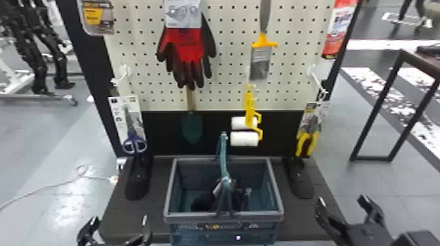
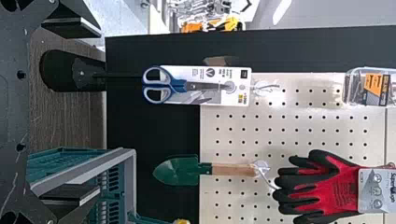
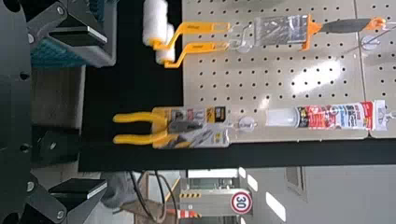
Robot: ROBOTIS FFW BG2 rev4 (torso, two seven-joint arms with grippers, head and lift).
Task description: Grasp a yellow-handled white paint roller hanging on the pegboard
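Roller (image 1: 244, 138): hangs by yellow handle on pegboard (image 1: 226, 85), near centre of head view, white sleeve down. Second roller (image 1: 243, 122) just above it. Under brush (image 1: 261, 60), over back rim of basket (image 1: 170, 183). Left gripper (image 1: 119, 220) at lower left edge, fingers spread, holding nothing. Right gripper (image 1: 340, 199) at lower right, spread too, well apart from roller.

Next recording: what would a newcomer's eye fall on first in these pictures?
The red-and-black gloves high in the middle of the pegboard catch the eye first. Next come the two yellow-handled white paint rollers hanging lower and to their right, above and behind the teal basket. The left gripper and right gripper sit open at the head view's bottom edge.
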